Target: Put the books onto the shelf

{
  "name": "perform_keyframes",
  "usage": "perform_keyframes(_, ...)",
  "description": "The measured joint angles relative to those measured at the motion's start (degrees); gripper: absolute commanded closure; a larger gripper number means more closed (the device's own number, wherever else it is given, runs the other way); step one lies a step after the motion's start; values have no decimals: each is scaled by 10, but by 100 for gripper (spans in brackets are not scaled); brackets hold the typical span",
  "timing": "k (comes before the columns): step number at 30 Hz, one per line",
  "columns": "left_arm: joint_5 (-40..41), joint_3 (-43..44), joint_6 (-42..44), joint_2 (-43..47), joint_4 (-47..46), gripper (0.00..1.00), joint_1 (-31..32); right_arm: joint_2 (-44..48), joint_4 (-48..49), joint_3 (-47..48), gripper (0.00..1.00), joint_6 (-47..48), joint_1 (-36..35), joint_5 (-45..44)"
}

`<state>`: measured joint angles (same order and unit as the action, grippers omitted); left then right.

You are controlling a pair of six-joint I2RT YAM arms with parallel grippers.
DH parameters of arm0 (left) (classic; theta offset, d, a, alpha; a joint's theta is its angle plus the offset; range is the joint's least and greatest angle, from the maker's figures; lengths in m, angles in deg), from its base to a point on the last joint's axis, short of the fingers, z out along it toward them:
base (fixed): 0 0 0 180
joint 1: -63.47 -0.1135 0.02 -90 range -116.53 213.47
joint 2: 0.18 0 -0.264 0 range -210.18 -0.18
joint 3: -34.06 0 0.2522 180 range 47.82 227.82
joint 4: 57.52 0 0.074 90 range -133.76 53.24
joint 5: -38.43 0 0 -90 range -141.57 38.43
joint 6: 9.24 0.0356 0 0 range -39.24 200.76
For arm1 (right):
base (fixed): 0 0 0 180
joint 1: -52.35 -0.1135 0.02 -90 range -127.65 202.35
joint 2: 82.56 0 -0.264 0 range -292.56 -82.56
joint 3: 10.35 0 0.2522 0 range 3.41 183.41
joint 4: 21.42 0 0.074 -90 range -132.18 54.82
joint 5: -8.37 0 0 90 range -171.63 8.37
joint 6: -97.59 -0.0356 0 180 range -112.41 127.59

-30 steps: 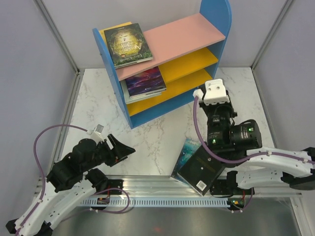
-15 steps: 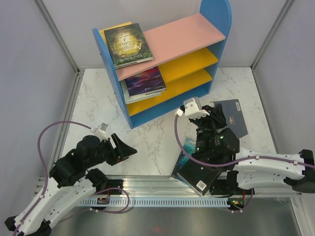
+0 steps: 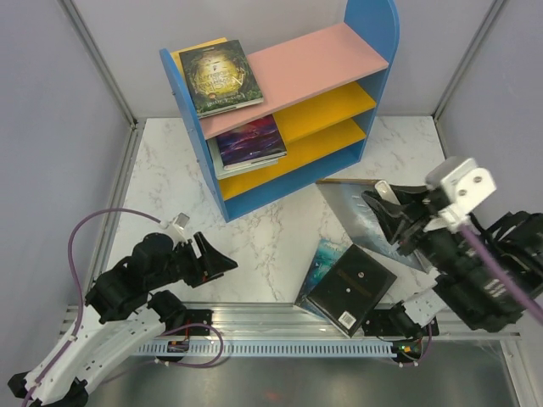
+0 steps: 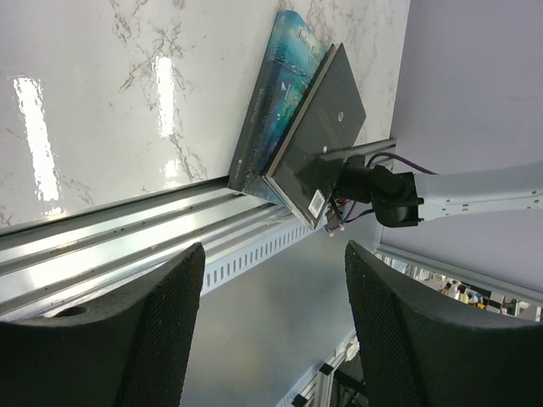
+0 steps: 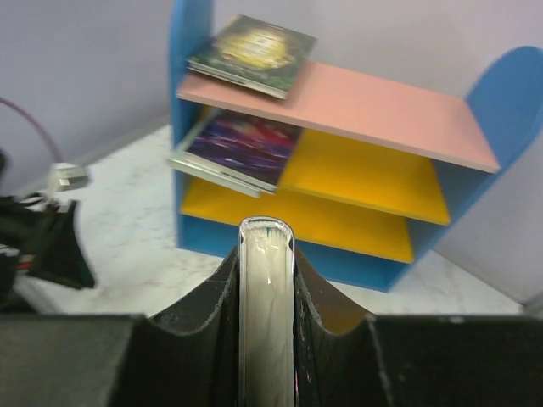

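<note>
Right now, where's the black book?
Top view: the black book lies right of centre at the near edge, atop the teal book, overhanging the rail.

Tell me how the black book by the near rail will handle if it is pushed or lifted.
The black book looks thin and flat, so probably light, and likely to stay stiff if pinched by one edge. It rests on the teal book, partly over the rail, so a push may slide it off.

The table (image 3: 170, 170) is glossy marble-look, the rail (image 3: 254, 315) bare ribbed metal, the shelf (image 3: 318, 64) smooth matt.
</note>
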<state>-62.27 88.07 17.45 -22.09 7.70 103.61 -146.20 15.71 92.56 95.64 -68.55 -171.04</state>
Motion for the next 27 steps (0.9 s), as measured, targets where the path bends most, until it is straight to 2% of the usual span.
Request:
perform_keyframes(2,-2,0,0,7,2,30,0,-10,6,51,100,0,-62,1)
perform_keyframes(5,-6,0,0,18,3,30,0,2,10,94,100,-12,-213,1)
perform_keyframes(11,-20,0,0,22,7,31,0,85,13,67,100,-90,-476,0)
perform_keyframes(14,-20,1,0,22,9,32,0,128,20,37,100,-127,-557,0)
perform_keyframes(18,-20,6,0,22,13,32,0,172,37,-20,100,-169,-582,0)
perform_keyframes(22,-20,20,0,20,25,33,0,179,39,-31,100,-195,-583,0)
perform_keyframes(23,-19,24,0,20,28,33,0,176,6,-20,100,-233,-584,0)
perform_keyframes(24,-19,28,0,20,29,34,0,163,-117,33,100,-308,-586,0)
perform_keyframes(27,-19,37,0,20,30,34,0,128,-315,133,100,-455,-571,3)
